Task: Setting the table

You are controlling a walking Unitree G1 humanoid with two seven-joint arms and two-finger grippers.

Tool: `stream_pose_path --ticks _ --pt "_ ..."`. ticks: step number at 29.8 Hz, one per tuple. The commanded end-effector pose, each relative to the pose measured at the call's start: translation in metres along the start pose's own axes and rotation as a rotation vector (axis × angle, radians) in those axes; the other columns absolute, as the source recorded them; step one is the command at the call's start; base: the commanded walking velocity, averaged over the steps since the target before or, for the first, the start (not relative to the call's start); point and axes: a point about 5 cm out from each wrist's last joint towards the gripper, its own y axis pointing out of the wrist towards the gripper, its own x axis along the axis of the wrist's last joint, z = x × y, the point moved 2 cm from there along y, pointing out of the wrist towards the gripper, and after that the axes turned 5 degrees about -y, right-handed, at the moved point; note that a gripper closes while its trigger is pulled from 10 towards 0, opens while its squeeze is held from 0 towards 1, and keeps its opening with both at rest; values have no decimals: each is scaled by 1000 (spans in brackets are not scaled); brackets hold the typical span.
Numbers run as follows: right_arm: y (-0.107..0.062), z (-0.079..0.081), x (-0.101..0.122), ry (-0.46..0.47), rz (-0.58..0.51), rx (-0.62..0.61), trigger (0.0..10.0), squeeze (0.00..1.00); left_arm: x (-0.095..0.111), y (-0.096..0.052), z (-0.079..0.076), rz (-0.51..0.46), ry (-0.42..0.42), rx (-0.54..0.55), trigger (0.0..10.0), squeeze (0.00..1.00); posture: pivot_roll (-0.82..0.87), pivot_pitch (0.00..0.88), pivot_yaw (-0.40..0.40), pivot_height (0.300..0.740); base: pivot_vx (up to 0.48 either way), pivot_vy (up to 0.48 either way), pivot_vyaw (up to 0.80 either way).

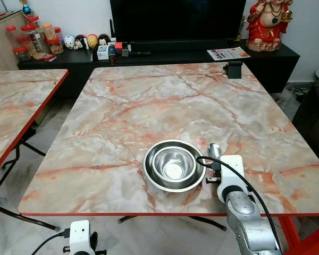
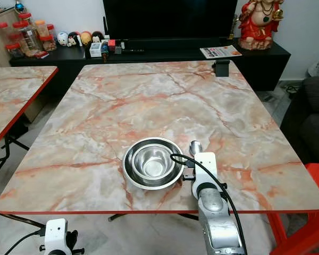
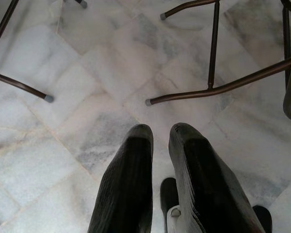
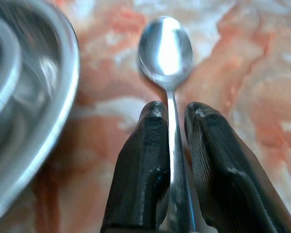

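Marble table (image 1: 149,101): near its front edge sits a steel plate (image 1: 151,178) with a bowl (image 1: 173,161) nested in it. Just right of the plate lies a spoon (image 4: 166,48), bowl end pointing away from the robot. Right gripper (image 4: 172,114) open around the spoon's handle. Left gripper (image 3: 159,133) hangs over the floor (image 3: 63,97), fingers nearly together, holding nothing.

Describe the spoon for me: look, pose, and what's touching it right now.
The spoon looks like polished steel, with a shiny oval head and a thin straight handle. It sits low over the marble table, just right of the steel bowls, head pointing away from the robot. The right hand has its two black fingers around the handle, not yet closed on it. Whether the head touches the table is unclear.
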Motion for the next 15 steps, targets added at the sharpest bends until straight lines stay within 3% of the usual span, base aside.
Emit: stream_pose_path --ticks 1,10,14,15 --pt "0 3 13 11 -60 10 10000 0 3 1 3 1 7 7 10000 0 -68 0 40 740 0 0 0" --pt "0 2 25 56 -153 6 10000 0 3 2 2 -1 5 6 10000 0 -65 0 38 740 0 0 0" --pt "-3 -12 37 66 -267 -101 10000 0 3 2 2 1 7 3 10000 0 -68 0 40 740 0 0 0" --pt "-7 -24 41 76 -319 -173 10000 0 3 2 2 0 6 3 10000 0 -68 0 41 740 0 0 0"
